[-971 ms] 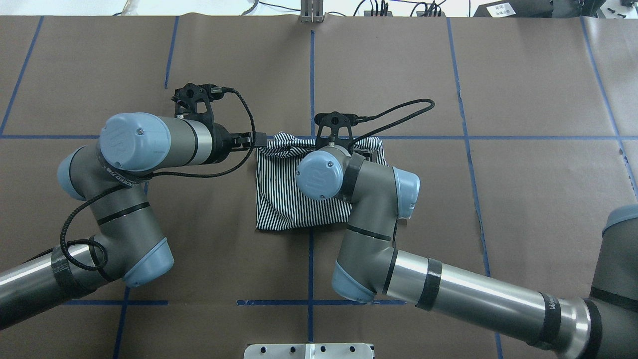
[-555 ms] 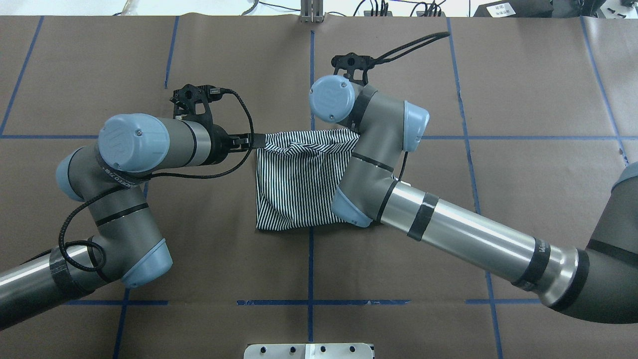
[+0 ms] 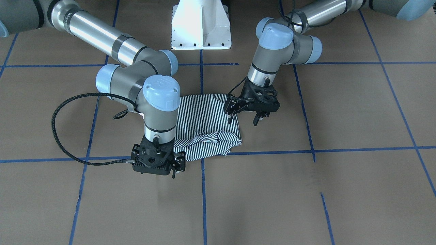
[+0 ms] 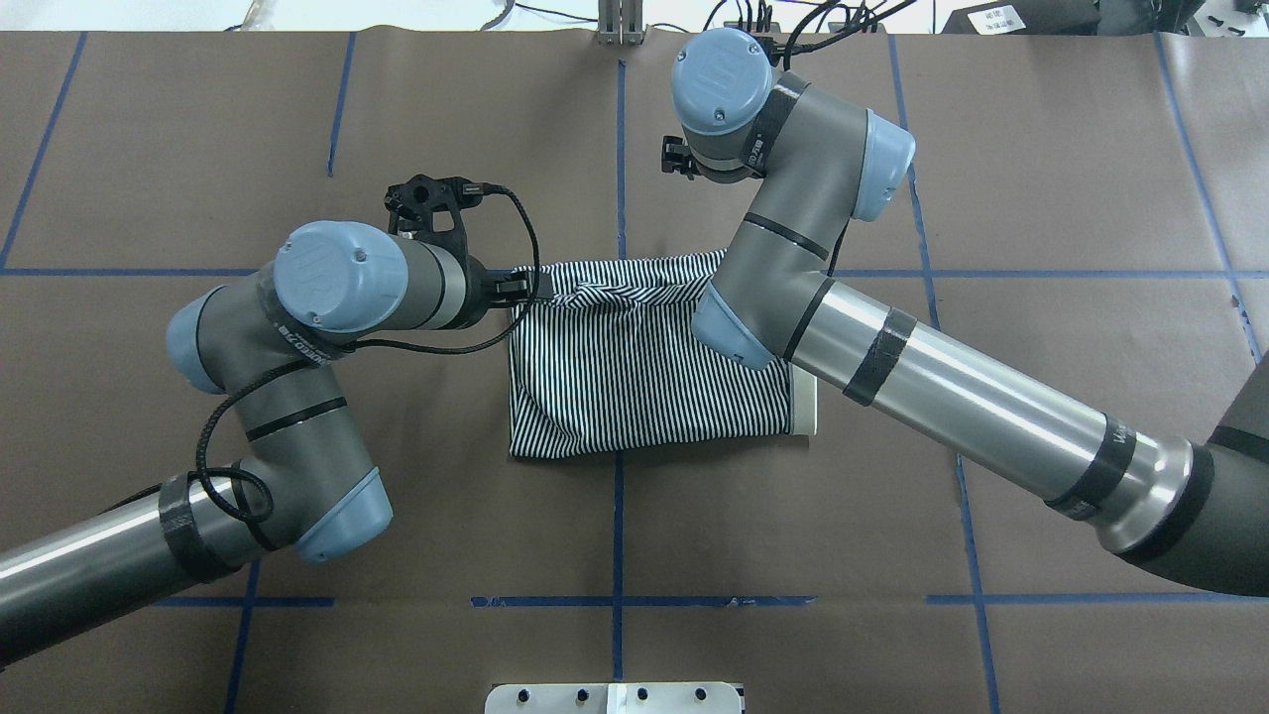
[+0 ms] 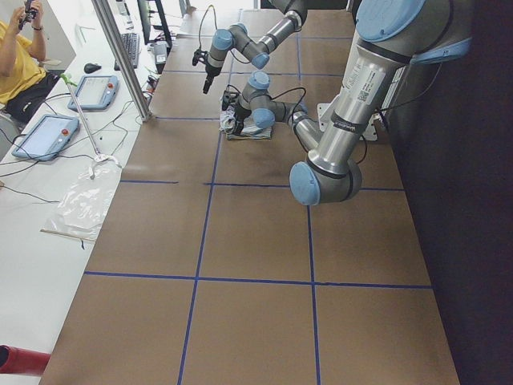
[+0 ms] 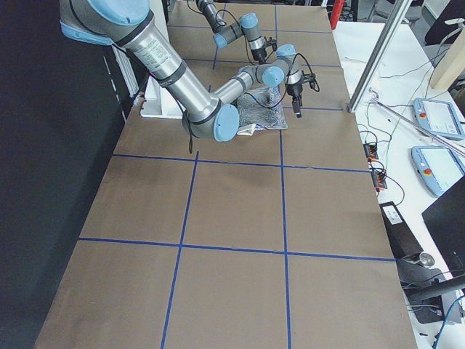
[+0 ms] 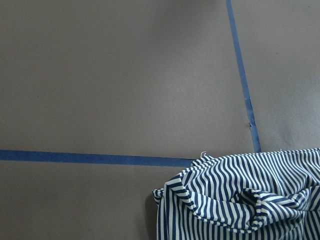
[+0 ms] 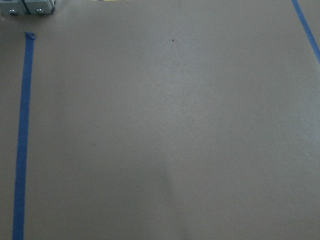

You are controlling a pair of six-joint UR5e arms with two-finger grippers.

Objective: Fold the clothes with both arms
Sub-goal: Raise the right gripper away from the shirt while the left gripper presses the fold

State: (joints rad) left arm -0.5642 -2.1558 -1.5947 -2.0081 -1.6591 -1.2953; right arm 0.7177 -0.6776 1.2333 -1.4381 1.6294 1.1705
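**Edges and clearance.** I see the polo shirt [image 4: 615, 377] folded into a rectangle at mid-table, with bare surface open on every side. Its far edge is rumpled. The right forearm crosses above its far right corner.

**Grippers.** The left gripper [image 3: 243, 119] hangs at the shirt's far left corner with its prongs spread and grasping nothing. The right gripper [image 3: 177, 166] is raised beyond the far edge, clear of the cloth. Its jaws stand wide open.

**Orientation.** The long axis runs left to right, and the cream collar [image 4: 807, 405] peeks out at my right.

**Setting.** The table [image 4: 1041, 198] is covered in brown paper gridded with blue tape [image 4: 620, 516]. A side bench holds tablets [image 5: 48, 132], with a person [image 5: 20, 56] beside it.
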